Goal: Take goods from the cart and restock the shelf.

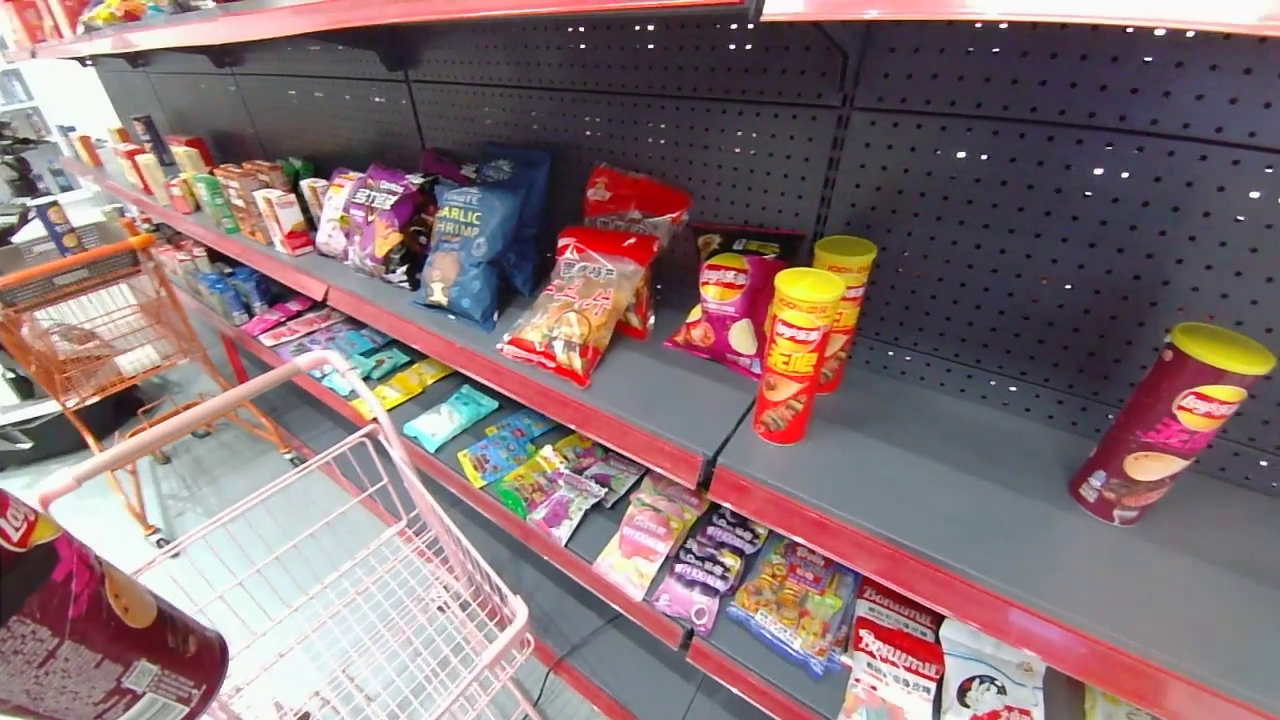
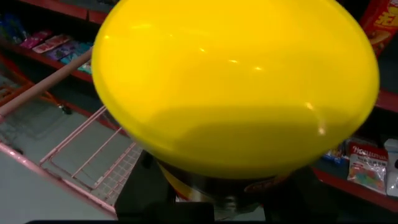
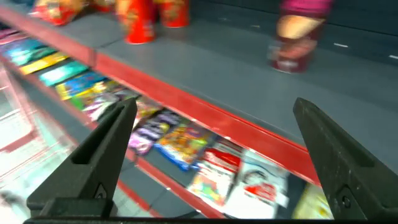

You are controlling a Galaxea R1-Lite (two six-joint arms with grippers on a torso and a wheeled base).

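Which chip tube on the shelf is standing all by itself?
The dark maroon tube with a yellow lid, far right on the grey shelf; the two bright red tubes stand together.

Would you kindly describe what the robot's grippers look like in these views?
The right gripper has two matte black fingers, broad at the base and tapering to blunt wedge tips, with no visible markings or cables. The left gripper shows as dark parts below the can with the yellow lid; its shape is hidden.
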